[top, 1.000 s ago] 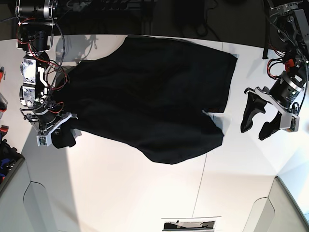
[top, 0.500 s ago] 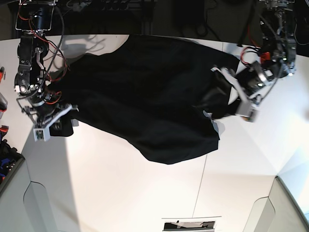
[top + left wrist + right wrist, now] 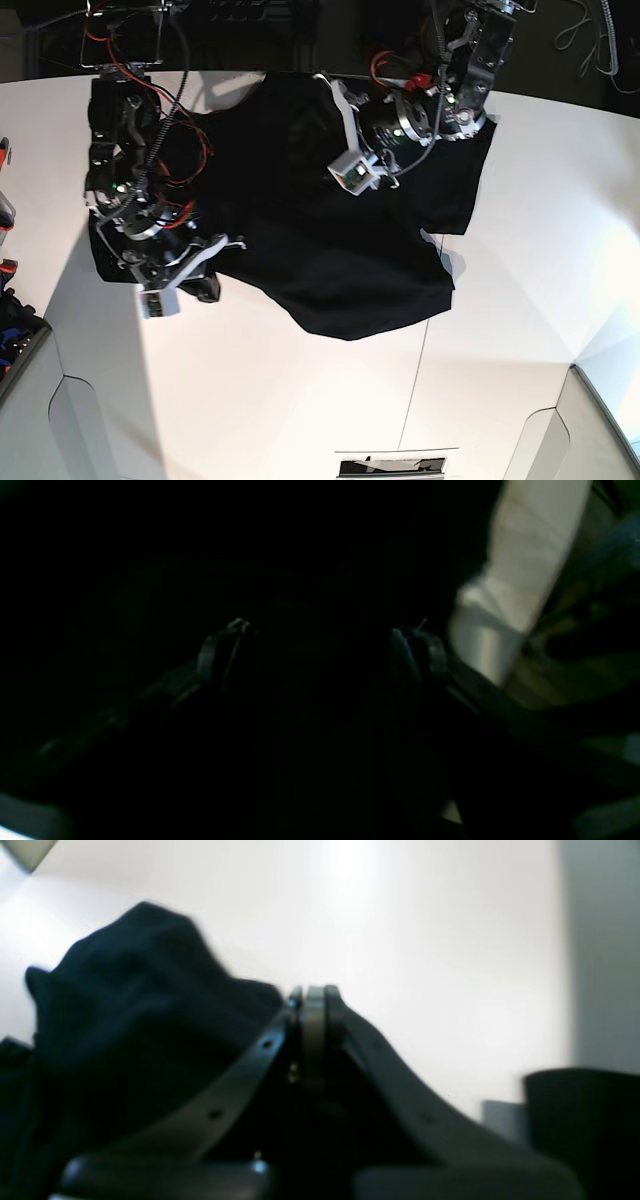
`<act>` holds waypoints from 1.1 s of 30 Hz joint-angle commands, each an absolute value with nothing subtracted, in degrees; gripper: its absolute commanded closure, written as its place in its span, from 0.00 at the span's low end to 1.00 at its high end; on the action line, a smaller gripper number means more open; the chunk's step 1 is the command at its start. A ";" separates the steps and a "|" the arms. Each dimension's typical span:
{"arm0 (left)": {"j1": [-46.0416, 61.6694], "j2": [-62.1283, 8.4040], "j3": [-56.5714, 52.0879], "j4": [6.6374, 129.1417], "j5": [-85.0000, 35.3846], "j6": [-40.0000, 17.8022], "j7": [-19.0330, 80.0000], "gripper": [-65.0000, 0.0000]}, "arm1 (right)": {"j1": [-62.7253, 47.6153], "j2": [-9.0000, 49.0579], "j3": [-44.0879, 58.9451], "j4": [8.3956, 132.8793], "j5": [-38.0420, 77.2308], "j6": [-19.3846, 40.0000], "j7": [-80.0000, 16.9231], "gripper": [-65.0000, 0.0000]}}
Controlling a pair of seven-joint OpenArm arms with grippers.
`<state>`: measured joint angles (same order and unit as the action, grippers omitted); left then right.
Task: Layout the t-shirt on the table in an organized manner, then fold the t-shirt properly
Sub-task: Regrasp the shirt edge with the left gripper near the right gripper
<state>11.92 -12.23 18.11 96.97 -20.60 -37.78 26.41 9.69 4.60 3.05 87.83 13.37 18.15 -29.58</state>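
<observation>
T-shirt, soft limp cloth, likely light, spread rumpled across centre and upper left of desk.
Pinch a hem edge, lower centre; my left tool part open over cloth, right tool closed, grip unclear.

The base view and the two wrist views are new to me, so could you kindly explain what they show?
This is a two-armed robot. The base view looks down on everything; its left arm appears on the right there, its right arm on the left. Each wrist view comes from a camera on one arm. A black t-shirt lies spread unevenly on a white table. The left fingers are open over the cloth, holding nothing visible. The right fingers are shut; whether they pinch cloth, I cannot tell.
</observation>
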 commanded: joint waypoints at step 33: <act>21.26 -19.20 16.84 97.93 -17.06 -40.00 25.67 1.00 | 36.29 2.83 -1.26 52.49 18.04 28.97 -38.89 1.00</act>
<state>21.10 -18.59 17.15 97.49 -18.52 -40.60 24.14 33.98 2.83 -1.28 51.55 16.88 28.36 -40.14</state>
